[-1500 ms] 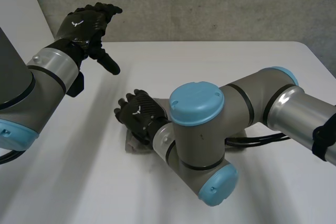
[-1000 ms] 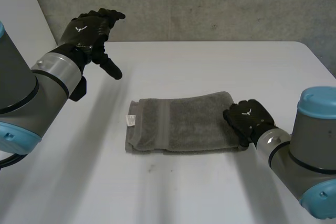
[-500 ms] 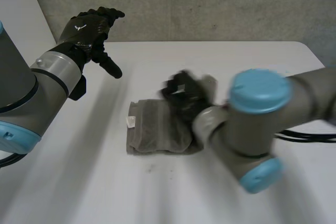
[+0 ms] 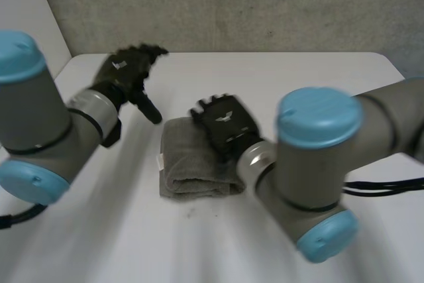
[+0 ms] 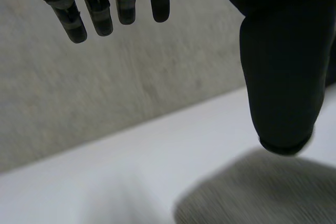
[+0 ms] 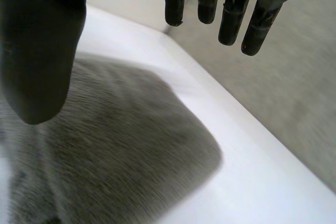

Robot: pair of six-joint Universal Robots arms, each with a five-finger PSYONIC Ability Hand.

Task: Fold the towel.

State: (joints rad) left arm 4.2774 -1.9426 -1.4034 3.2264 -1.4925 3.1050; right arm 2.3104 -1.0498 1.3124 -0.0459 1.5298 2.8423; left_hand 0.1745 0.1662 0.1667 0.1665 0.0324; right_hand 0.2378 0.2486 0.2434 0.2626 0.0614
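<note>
Head cam: high behind me, looking down. Wrist cams: close over the towel (image 4: 189, 164), which all three share.

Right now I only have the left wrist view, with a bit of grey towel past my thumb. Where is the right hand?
Observer: The right hand is over the far right part of the towel, palm down.
Operator: Is it gripping the cloth?
Observer: No. In the right wrist view its fingers are straight and apart from the thumb, with nothing pinched and the towel lying below.
Operator: How does the towel lie?
Observer: It is a compact folded bundle, with a rounded fold along its near edge and a white tag at its left edge.
</note>
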